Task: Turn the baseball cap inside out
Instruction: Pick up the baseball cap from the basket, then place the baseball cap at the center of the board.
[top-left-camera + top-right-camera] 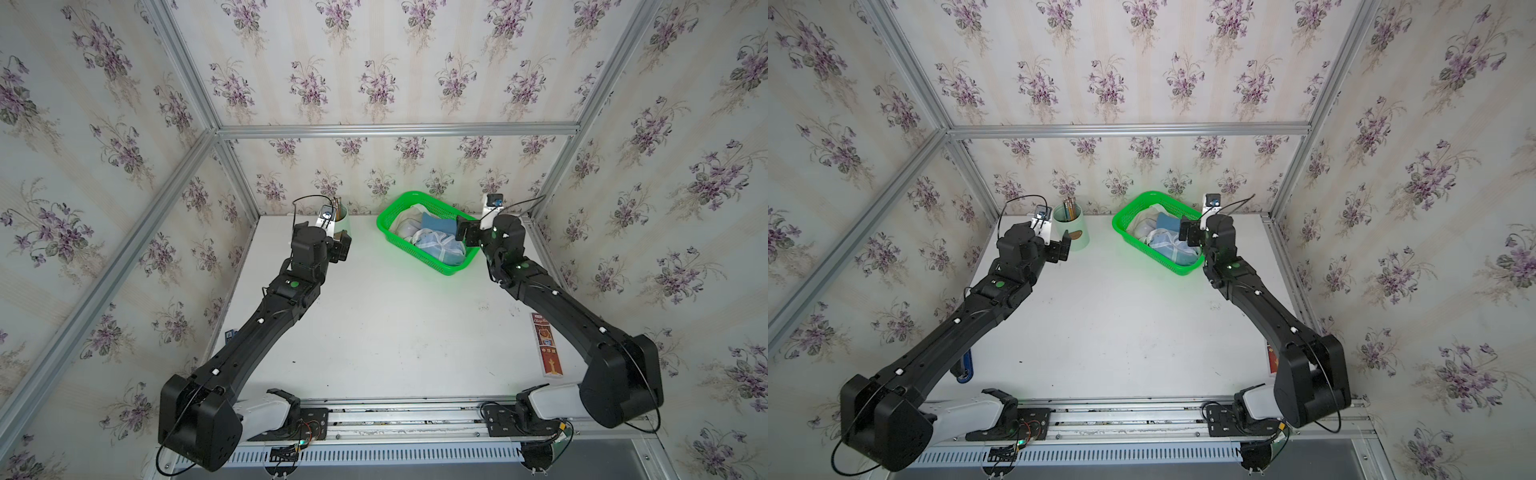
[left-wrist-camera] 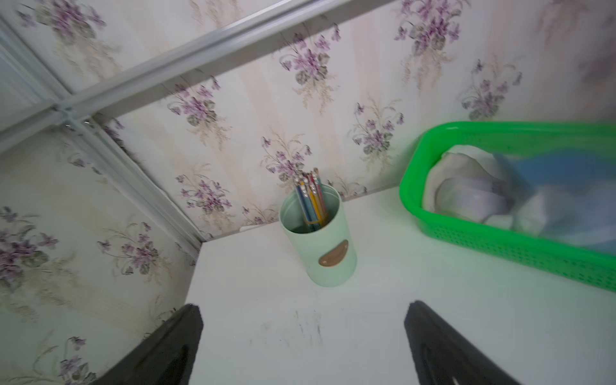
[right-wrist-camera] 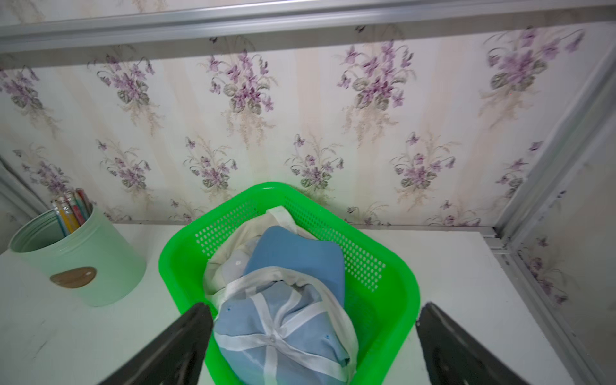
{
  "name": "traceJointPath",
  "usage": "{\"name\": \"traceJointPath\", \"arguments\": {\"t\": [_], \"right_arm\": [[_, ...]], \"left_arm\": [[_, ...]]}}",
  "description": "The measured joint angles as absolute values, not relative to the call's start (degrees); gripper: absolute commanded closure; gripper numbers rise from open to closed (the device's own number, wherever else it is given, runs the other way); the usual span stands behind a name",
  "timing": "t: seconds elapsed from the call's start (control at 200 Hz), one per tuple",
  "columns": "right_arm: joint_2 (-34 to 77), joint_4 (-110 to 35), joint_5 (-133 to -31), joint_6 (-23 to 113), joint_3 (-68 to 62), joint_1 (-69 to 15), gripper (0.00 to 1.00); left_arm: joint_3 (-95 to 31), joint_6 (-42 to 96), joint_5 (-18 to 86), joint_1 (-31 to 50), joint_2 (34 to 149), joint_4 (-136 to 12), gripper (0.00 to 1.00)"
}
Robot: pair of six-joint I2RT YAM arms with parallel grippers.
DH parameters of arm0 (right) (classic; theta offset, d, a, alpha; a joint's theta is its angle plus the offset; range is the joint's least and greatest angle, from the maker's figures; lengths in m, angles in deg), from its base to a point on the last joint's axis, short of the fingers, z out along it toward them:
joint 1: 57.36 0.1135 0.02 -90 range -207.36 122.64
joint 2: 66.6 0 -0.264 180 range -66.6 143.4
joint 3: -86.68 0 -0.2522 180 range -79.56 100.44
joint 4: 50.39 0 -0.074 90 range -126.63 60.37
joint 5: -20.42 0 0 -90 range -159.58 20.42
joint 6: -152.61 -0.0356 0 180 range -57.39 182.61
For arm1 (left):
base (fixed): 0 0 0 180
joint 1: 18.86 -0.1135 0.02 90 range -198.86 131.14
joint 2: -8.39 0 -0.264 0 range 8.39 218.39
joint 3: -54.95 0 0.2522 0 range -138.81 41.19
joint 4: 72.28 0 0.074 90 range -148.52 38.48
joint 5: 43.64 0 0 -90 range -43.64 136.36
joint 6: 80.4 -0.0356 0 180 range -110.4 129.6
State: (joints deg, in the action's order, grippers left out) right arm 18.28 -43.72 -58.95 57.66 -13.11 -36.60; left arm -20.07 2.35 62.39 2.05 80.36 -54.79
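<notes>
Right gripper: two black, matte, tapered fingers spread wide, gripping nothing; seen from its wrist camera they frame the near end of the basket, with the cap's crown between them.
Left gripper: the same black wedge-shaped fingers, also spread wide and empty, above bare table and pointing toward the pencil cup.
Baseball cap: soft light-blue cloth, lying in the basket at about 1 o'clock on the table. The rounded crown faces up, its panels divided by white tape strips that meet at a small centre button. The stiff, smooth, curved blue brim points toward the back wall.
Under the cap: crumpled cream-white fabric, partly covered; I cannot tell what it is.
Basket: bright green plastic, rectangular with rounded corners, a thick smooth rim and walls pierced by a grid of small holes; it sits skewed to the table edges.
Pencil cup: pale mint cylinder, smooth, with a brown oval tag on its side, upright at about 11 o'clock, well apart from the basket. Coloured pencils lean inside it.
Table: flat, white, matte, with faint dark scuffs.
Flat strip: long, narrow, red-brown printed piece lying at about 4 o'clock, along the right edge.
</notes>
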Motion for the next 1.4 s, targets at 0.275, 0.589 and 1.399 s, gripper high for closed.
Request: {"name": "traceJointPath", "arguments": {"t": [0.275, 0.589, 1.399], "right_arm": [[37.77, -25.25, -61.94, 52.02, 5.06, -32.47, 0.09], [46.69, -19.51, -64.02, 47.3, 10.96, -32.12, 0.23], [34.34, -13.78, -61.9, 51.65, 13.95, -28.82, 1.0]], "left_arm": [[-27.04, 10.64, 63.09, 11.62, 83.53, -34.16, 0.01], [-26.3, 15.99, 63.07, 13.78, 81.87, -27.91, 0.01], [-31.32, 20.82, 62.94, 13.72, 82.24, -23.54, 0.01]]}}
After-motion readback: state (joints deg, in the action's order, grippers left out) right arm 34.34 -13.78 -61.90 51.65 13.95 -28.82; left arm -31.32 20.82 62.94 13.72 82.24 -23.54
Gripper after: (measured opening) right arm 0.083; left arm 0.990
